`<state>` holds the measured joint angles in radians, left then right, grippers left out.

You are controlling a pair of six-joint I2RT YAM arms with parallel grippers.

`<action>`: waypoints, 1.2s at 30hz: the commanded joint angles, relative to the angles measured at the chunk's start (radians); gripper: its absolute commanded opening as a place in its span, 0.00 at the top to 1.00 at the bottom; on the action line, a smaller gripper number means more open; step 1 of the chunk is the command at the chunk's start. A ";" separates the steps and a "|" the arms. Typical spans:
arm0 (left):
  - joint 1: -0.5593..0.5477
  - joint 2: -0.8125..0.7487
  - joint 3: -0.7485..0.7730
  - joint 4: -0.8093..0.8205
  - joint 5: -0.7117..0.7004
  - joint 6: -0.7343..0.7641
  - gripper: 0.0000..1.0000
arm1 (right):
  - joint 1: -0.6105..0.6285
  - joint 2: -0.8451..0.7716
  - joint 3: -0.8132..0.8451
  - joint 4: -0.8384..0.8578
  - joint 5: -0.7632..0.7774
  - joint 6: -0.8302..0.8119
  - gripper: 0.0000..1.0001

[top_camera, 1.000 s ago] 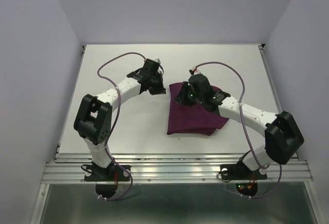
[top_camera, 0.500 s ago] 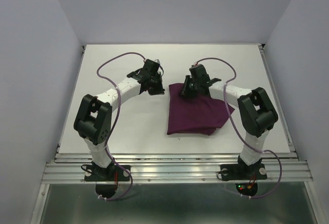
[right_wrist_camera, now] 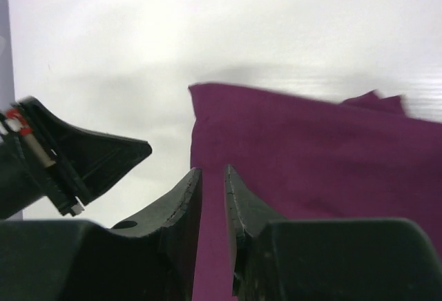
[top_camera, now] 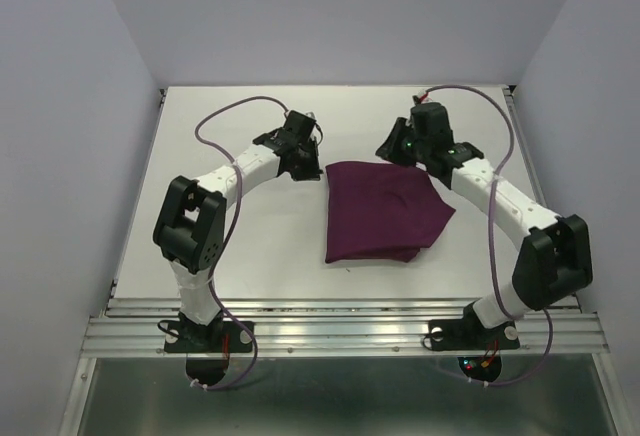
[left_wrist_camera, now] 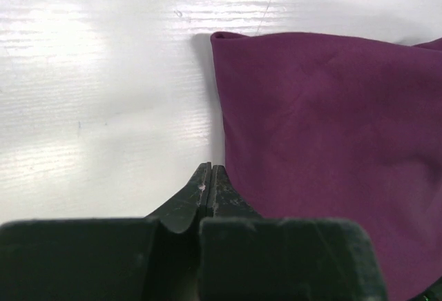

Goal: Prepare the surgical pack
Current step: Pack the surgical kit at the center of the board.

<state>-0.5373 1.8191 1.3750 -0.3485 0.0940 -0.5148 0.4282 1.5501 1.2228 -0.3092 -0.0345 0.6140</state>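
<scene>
As cloth (left_wrist_camera: 324, 142) lies folded, left end effector (left_wrist_camera: 209, 174) just beside

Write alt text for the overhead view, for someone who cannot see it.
A dark purple cloth lies folded on the white table between two white-and-black robot arms. The left gripper sits beside the cloth's far left corner. The right gripper is just beyond its far edge, and neither holds it.

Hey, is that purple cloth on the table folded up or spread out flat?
Folded. The purple cloth lies as a compact shape, and a second layer's edge shows beneath its near right corner in the top view.
</scene>
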 commanded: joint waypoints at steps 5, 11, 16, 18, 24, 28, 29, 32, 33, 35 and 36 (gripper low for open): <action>-0.003 0.103 0.093 -0.044 -0.037 0.047 1.00 | -0.178 -0.156 -0.184 -0.073 0.067 -0.049 0.75; -0.003 0.184 0.139 -0.050 -0.026 0.052 1.00 | -0.220 -0.168 -0.269 -0.073 0.074 -0.062 0.75; -0.003 0.224 0.225 -0.075 -0.039 0.061 1.00 | -0.220 -0.169 -0.279 -0.076 0.084 -0.074 0.75; -0.004 0.241 0.243 -0.101 -0.048 0.070 1.00 | -0.220 -0.179 -0.299 -0.077 0.093 -0.077 0.75; -0.006 0.226 0.162 -0.089 -0.057 0.073 1.00 | -0.238 -0.193 -0.350 -0.074 0.091 -0.083 0.75; -0.009 0.221 0.144 -0.061 -0.014 0.062 1.00 | -0.247 -0.162 -0.339 -0.070 0.067 -0.083 0.75; -0.010 0.221 0.144 -0.060 -0.010 0.061 1.00 | -0.247 -0.156 -0.341 -0.062 0.065 -0.083 0.75; -0.020 0.223 0.148 -0.057 -0.002 0.061 1.00 | -0.247 -0.127 -0.364 -0.018 0.050 -0.102 0.75; -0.021 0.223 0.150 -0.056 0.001 0.061 1.00 | -0.247 -0.095 -0.368 -0.010 0.050 -0.105 0.76; -0.021 0.221 0.148 -0.055 0.015 0.061 1.00 | -0.247 -0.065 -0.384 -0.002 0.047 -0.108 0.76; -0.021 0.220 0.145 -0.053 0.018 0.062 1.00 | -0.247 -0.056 -0.391 -0.002 0.050 -0.105 0.77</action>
<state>-0.5503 2.0727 1.5238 -0.4084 0.0834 -0.4606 0.1890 1.4513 0.8658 -0.3584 0.0231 0.5308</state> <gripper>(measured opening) 0.025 0.241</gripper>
